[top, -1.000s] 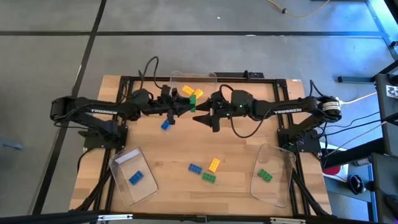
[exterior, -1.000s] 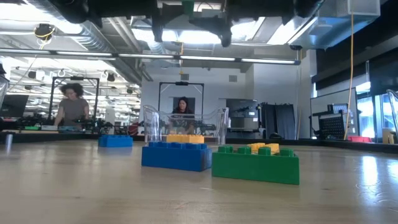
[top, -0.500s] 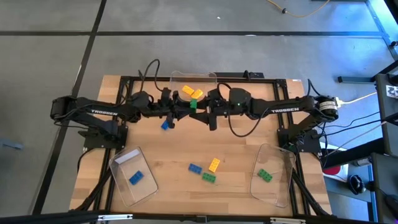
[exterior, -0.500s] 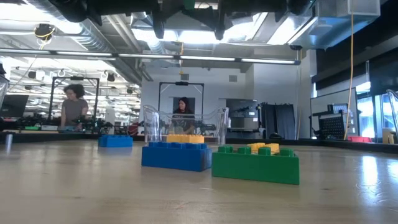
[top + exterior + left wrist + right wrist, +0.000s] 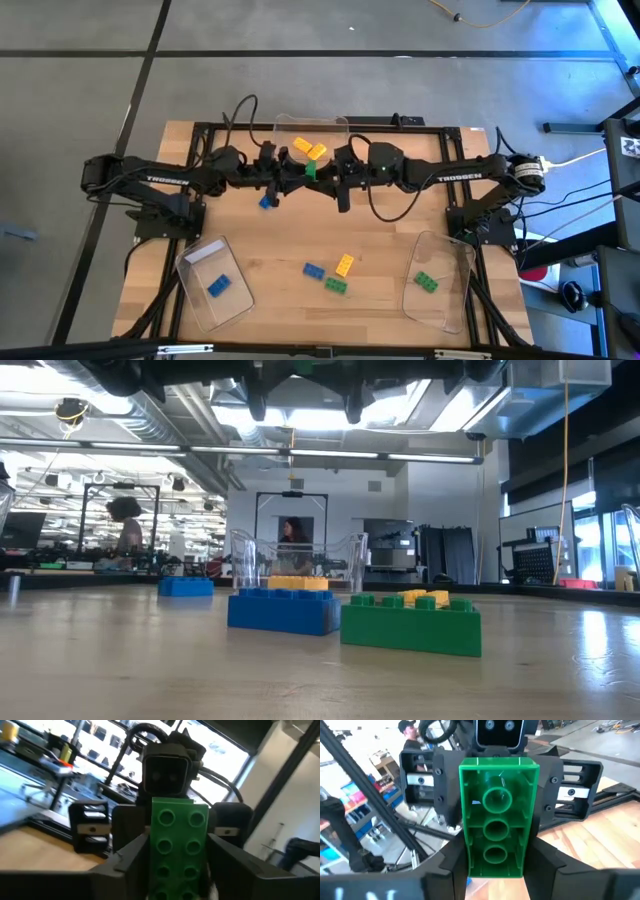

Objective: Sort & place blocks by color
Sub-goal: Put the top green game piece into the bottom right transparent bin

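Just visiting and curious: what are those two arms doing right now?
Left gripper and right gripper meet mid-air over the table's far side, green block between both. Handover. Nothing in the way.

The right gripper (image 5: 318, 176) now sits closer to the left gripper (image 5: 300, 174) above the table's far middle, its fingers (image 5: 547, 862) narrowed from a wide spread onto the green block (image 5: 310, 171) between them. The left gripper's fingers (image 5: 127, 857) seem slightly looser around that block, though this is hard to judge. In the room behind, a person (image 5: 127, 528) has turned away.
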`<state>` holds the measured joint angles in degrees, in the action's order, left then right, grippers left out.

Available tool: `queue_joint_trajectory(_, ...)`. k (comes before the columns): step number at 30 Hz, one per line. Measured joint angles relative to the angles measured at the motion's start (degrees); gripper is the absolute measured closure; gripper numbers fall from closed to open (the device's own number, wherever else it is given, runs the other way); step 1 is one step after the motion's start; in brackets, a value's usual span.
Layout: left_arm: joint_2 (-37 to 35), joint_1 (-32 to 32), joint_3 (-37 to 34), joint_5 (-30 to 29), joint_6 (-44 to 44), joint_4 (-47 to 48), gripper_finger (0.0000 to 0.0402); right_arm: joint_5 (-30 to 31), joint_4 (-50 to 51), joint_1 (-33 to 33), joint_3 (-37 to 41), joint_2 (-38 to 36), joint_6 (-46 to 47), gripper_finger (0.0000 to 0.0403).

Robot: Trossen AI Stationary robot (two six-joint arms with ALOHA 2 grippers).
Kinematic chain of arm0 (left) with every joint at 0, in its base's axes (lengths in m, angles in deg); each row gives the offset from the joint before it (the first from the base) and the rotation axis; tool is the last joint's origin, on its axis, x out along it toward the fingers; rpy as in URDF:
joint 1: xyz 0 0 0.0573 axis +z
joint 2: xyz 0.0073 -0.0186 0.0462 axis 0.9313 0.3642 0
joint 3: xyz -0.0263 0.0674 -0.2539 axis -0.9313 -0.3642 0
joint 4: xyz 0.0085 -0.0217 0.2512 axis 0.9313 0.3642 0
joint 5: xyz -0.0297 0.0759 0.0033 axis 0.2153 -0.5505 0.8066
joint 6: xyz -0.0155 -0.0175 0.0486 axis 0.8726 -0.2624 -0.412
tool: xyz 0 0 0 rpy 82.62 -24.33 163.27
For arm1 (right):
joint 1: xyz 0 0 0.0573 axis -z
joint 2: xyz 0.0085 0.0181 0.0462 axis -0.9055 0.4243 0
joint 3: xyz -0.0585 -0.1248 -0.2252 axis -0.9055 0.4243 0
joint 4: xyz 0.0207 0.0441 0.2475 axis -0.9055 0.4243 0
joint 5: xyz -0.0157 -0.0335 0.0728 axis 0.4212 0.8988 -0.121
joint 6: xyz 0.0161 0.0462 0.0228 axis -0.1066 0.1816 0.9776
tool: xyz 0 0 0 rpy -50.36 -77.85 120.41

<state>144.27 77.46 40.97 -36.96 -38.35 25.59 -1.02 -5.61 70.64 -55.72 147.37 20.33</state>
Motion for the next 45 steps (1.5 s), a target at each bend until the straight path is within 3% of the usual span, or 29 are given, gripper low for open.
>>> queue_joint_trajectory(6,0.0,2.9,0.0,6.7,2.9,0.8,0.0167,0.2,10.0,0.7,0.0,-3.6,-4.8,0.0265)
queue_joint_trajectory(11,-2.9,6.7,0.0,11.1,3.0,2.9,0.0163,0.4,18.4,2.2,0.0,-7.4,-7.5,0.0265)
queue_joint_trajectory(14,-6.5,9.1,0.0,12.1,0.8,9.5,0.0165,0.4,24.0,2.9,0.0,-10.2,-8.6,0.0265)
queue_joint_trajectory(17,-11.9,11.1,0.0,9.5,-4.3,17.4,0.0165,0.4,29.6,2.9,0.0,-13.0,-9.3,0.0265)
queue_joint_trajectory(20,-17.6,12.2,0.0,2.9,-9.8,25.4,0.0165,-1.2,33.4,2.6,0.0,-14.9,-10.2,0.0265)
queue_joint_trajectory(24,-23.2,12.1,0.0,-3.9,-14.2,29.5,0.0165,-2.0,34.4,1.9,0.0,-16.4,-10.3,0.0265)
queue_joint_trajectory(31,-27.8,12.1,0.0,-3.0,-15.4,29.3,0.0165,-2.2,33.6,1.9,0.0,-16.5,-10.4,0.0265)
queue_joint_trajectory(39,-27.9,12.1,0.0,-3.0,-15.4,29.3,0.0165,-2.2,34.3,1.9,0.0,-16.5,-10.2,0.0265)
queue_joint_trajectory(45,-27.8,12.1,0.0,-3.4,-15.4,29.4,0.0165,-10.0,43.8,-1.0,0.1,-19.2,-4.2,0.0265)
